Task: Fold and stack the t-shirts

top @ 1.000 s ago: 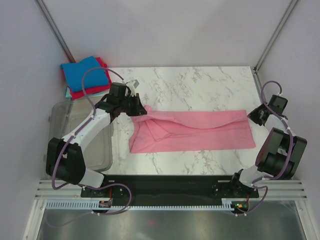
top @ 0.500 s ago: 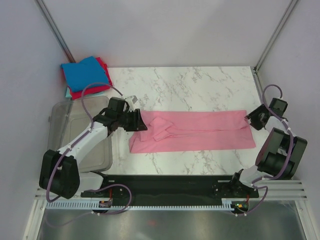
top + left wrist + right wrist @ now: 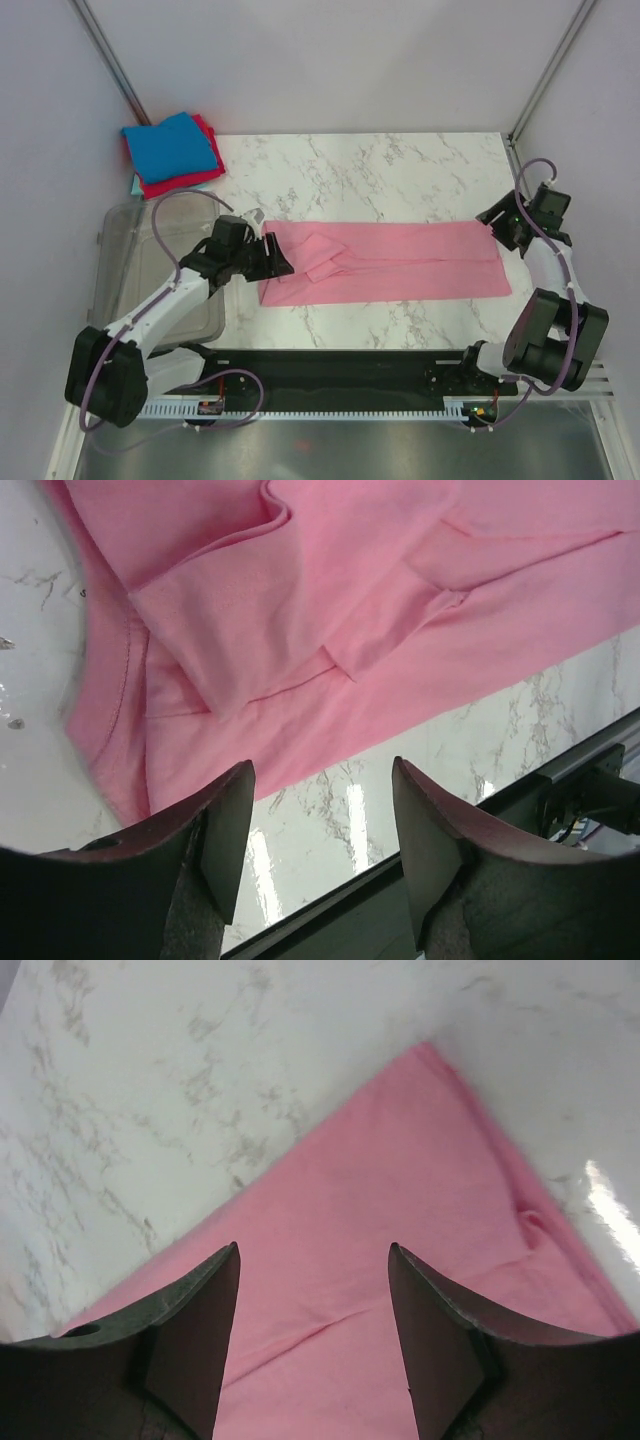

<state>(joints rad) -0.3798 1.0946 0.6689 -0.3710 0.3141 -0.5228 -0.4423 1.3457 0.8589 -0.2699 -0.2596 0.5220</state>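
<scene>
Now, closest in, just past the black base rail (image 3: 340, 365), the pink t-shirt (image 3: 410, 265) lies flat on the marble table (image 3: 380, 170). It forms a long strip running left to right, folded lengthwise, with a sleeve (image 3: 230, 630) tucked over its left end. The left gripper (image 3: 322, 790) hovers over that end, fingers apart and holding nothing. The right gripper (image 3: 313, 1280) hangs over the strip's far right corner, likewise spread and empty.

The cloth looks thin, light and limp. It will likely sag, drag and let its layers slide unless all of them are pinched together. The best holds appear to be the two corners of one short end, taken right at the edge, so that end can be carried over the other.

Bare marble on the near and far sides of the strip gives room to swing. A clear bin (image 3: 120, 235) sits close by the left arm, and a wall crowds the right arm. In the far left corner sits the stack of folded shirts (image 3: 172, 150), blue on top, well apart from the strip.
</scene>
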